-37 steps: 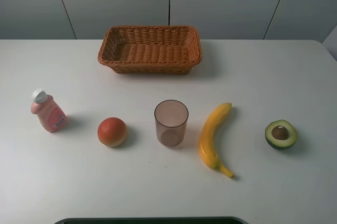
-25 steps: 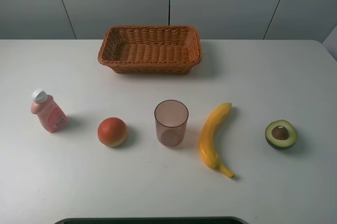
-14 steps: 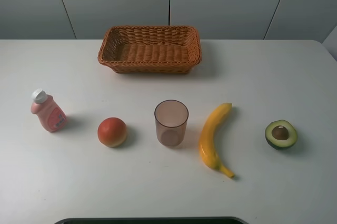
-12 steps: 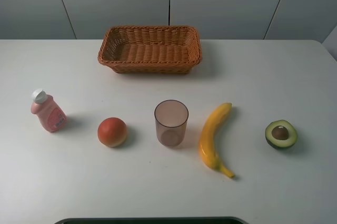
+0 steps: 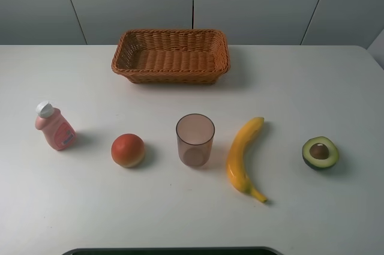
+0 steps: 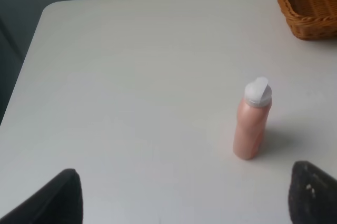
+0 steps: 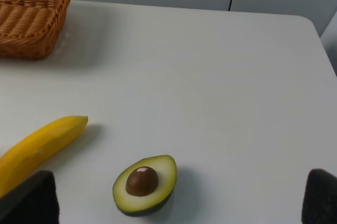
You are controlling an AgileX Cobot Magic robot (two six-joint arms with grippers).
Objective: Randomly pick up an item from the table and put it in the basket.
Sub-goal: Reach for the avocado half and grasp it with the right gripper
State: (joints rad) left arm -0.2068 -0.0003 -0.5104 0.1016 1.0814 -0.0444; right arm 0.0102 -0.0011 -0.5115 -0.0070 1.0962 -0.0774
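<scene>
The halved avocado (image 5: 320, 152) lies cut side up with its brown pit showing, at the right end of a row of items on the white table (image 5: 300, 81). It also shows in the right wrist view (image 7: 145, 184), a little ahead of my right gripper (image 7: 176, 203), whose dark fingertips (image 7: 25, 198) stand wide apart and empty. The brown wicker basket (image 5: 171, 56) stands empty at the back middle. My left gripper (image 6: 181, 197) is open and empty, its fingertips (image 6: 52, 197) wide apart. Neither gripper shows in the exterior view.
In the row with the avocado are a pink bottle (image 5: 54, 126) with a white cap, a round orange-red fruit (image 5: 128, 150), a clear brownish cup (image 5: 195, 140) and a yellow banana (image 5: 243, 156). The pink bottle (image 6: 253, 119) stands ahead of my left gripper.
</scene>
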